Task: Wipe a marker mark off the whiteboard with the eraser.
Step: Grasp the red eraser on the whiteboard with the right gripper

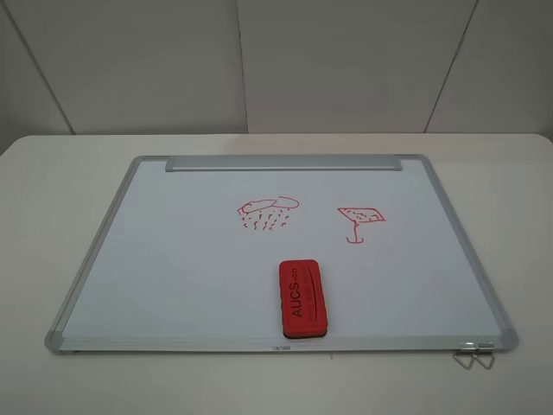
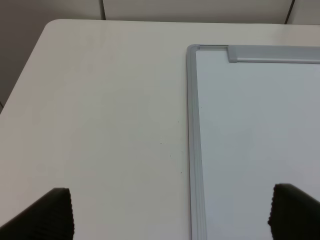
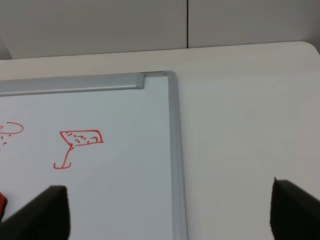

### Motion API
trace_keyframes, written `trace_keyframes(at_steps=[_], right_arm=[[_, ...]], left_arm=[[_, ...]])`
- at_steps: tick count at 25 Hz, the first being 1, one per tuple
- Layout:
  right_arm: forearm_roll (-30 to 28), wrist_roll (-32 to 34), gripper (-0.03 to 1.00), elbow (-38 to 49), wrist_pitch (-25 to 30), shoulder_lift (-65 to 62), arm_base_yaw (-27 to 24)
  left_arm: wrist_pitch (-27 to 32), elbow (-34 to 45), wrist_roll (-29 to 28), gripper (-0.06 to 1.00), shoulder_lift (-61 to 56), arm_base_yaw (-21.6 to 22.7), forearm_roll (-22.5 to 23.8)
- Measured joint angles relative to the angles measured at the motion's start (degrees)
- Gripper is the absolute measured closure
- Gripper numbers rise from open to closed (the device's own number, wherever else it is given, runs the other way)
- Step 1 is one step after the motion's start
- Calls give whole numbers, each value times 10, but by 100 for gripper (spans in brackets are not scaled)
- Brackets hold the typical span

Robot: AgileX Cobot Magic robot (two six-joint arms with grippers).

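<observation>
Plainly, neither hand holds anything. The left hand (image 2: 170, 216) has its fingers (image 2: 50, 215) spread wide above the whiteboard's (image 2: 250, 130) side frame, short of the corner where the tray bar (image 2: 275, 53) ends. The right hand (image 3: 170, 212) is spread just as wide above the frame on the board's opposite side. The eraser (image 1: 303, 298) lies flat on the whiteboard, lettering up, close to the edge farthest from the tray bar and untouched. The marker mark (image 1: 269, 213), a red cloud with rain dashes, sits nearer the board's middle, with a cocktail-glass drawing (image 1: 360, 221) beside it on the right hand's side. I judge the task is at its very first step, fetching the eraser. The next move calls for a hand to come in over the board, settle across the eraser's narrow width and close, then slide it onto the cloud while keeping off the glass. Neither arm shows in the high view. The right wrist view cuts the cloud to a sliver and the eraser to a red scrap, and the left wrist view shows neither. The small print on the board's near frame is unreadable.
</observation>
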Motion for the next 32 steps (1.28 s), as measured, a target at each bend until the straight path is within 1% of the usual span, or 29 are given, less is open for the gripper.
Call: trace_keyframes(at_steps=[32], right_arm=[[0, 0, 25, 0, 0, 0, 0]], left_arm=[[0, 0, 0, 17, 0, 0, 0]])
